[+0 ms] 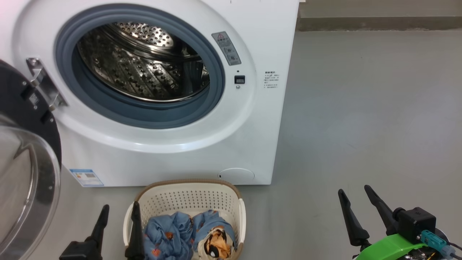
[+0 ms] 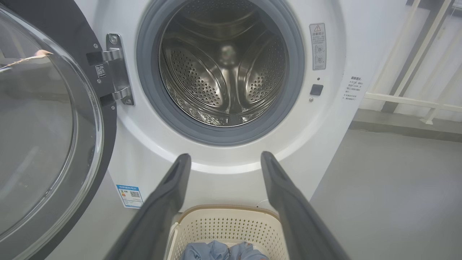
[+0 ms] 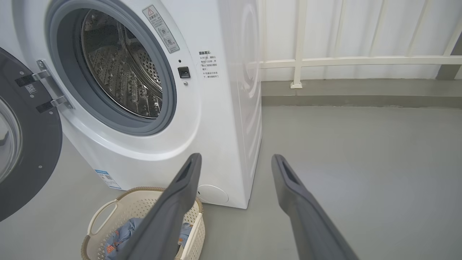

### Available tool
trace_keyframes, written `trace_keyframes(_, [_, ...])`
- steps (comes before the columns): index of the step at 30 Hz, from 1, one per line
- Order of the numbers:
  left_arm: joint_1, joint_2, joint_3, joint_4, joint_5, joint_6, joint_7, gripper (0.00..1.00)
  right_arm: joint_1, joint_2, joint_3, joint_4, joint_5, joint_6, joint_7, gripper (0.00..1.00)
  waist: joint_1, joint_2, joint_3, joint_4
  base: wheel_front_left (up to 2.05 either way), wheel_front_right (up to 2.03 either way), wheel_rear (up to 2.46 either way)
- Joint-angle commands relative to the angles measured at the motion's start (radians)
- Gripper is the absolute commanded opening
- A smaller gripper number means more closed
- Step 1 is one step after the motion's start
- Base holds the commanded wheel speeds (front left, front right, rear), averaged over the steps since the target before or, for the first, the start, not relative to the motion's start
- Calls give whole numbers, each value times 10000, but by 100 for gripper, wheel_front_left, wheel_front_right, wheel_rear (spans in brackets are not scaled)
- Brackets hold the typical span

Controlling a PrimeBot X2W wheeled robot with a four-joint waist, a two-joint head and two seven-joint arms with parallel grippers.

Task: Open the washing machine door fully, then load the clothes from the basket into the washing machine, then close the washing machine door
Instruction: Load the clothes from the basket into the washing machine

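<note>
Hanging swung wide at the left, the door (image 1: pixel 21 162) is leaving the washer (image 1: pixel 173 159) drum (image 1: pixel 144 65) clear for loading. The clothes (image 1: pixel 173 231) are lying in the basket (image 1: pixel 187 195) on the floor (image 1: pixel 361 108) before the washer. The left gripper (image 1: pixel 121 204), poised at the basket's left rim, and the right gripper (image 1: pixel 353 189) are gaping wide, holding nothing.

The washing machine door (image 2: pixel 43 126) stands open, spread fingers (image 2: pixel 166 195) flanking the basket (image 2: pixel 223 224).

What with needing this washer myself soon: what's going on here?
Nothing is being handled. The white front-loading washing machine has its round black-rimmed glass door swung open, steel drum empty. The blue printed clothes lie in the cream perforated basket before it. The left tool, open, hangs by the basket; the right tool, open, farther right.
</note>
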Motion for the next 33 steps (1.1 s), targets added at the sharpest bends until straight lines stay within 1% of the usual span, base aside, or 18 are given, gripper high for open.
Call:
trace_keyframes(1, [-306,93,269,-238,85,-2,-114,100,-335,-41,241,-220,121,16,-87,100,0,-1,18,8,125,-125,0])
trace_keyframes(8, [-342,134,164,-147,62,-31,-132,100,-378,-41,236,-157,128,16,-104,100,0,-1,31,20,69,-69,0])
trace_keyframes(33, [-349,277,-20,-48,-60,-10,-99,100,-368,-41,235,-104,173,16,-153,100,0,-1,-25,57,0,0,0])
